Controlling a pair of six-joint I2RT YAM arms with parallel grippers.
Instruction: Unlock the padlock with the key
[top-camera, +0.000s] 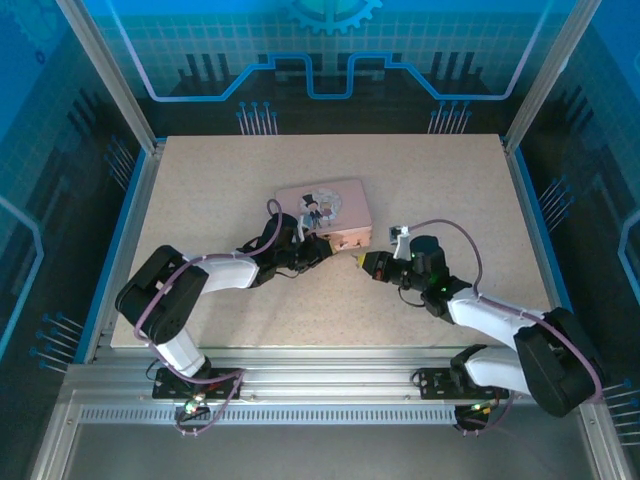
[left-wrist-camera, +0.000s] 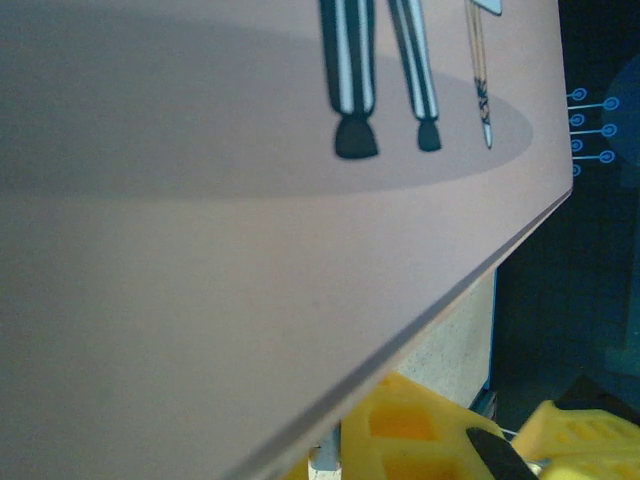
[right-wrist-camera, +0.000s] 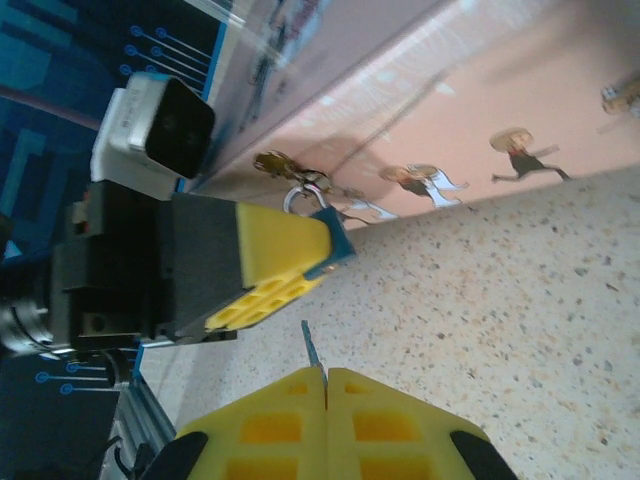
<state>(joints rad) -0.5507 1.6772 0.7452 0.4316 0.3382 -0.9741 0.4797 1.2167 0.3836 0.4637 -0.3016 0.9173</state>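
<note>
Over on the left, the left gripper (right-wrist-camera: 312, 262) is clenched on the padlock (right-wrist-camera: 337, 250), pinning the little blue body right against the front wall of the pink tin (right-wrist-camera: 480, 90), with the silvery shackle (right-wrist-camera: 300, 196) hooked at the clasp. Moving right, the key (right-wrist-camera: 311, 347) pokes its thin blade out of the right gripper (right-wrist-camera: 326, 385), which is clamped tight on it. The tip is near the lock but not touching. This step looks to be all about alignment: square the blade to the keyway (the slot itself I can't make out), creep in gently, and hold the left grip firm so the lock can't swing.
</note>
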